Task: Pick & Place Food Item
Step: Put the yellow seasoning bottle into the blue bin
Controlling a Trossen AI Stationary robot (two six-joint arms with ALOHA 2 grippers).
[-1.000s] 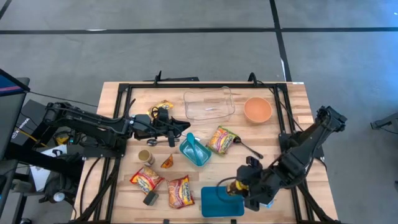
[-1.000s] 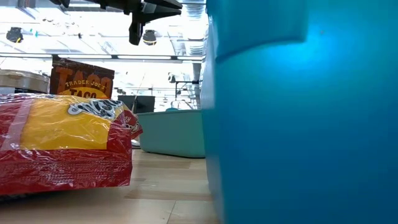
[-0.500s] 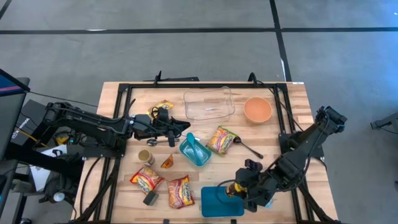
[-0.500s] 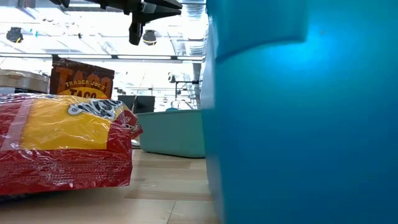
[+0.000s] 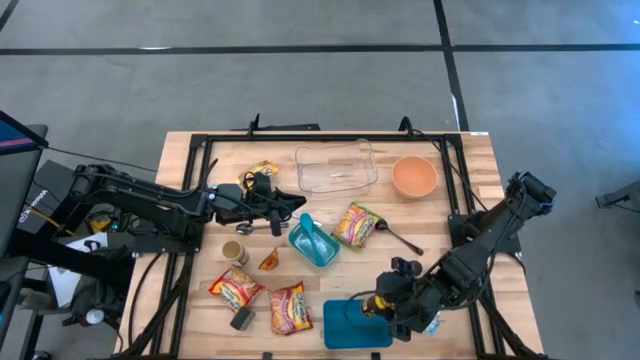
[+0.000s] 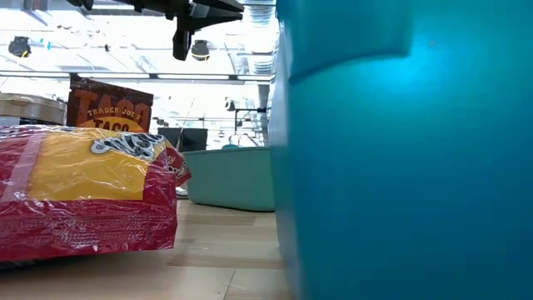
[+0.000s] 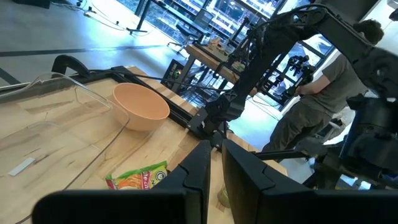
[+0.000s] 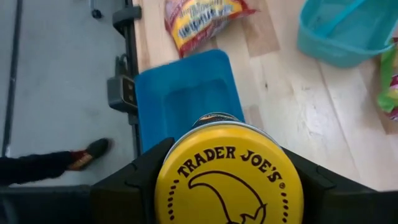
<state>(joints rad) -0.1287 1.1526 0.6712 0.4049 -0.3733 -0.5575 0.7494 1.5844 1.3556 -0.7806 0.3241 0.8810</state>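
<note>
- Wooden counter (image 5: 500, 180), cluttered with snack packets.
- Right hand (image 5: 385, 300) grasps yellow-lidded can (image 8: 229, 177) beside blue tray (image 5: 352, 325), likely its destination.
- Left hand (image 5: 285, 205) clenched, empty, waiting near teal basket (image 5: 315, 242).

Open blue bin (image 5: 352, 325), ramen packet (image 5: 290, 307) alongside

On the wooden counter (image 5: 470, 170), the clear plastic tray (image 5: 335, 167) lies at the rear with the orange bowl (image 5: 414, 176) to its right. The teal basket (image 5: 314, 242) sits mid-counter. The blue rectangular bin (image 5: 350, 324) sits at the front edge, two red-and-yellow noodle packets (image 5: 289, 307) to its left.
</note>
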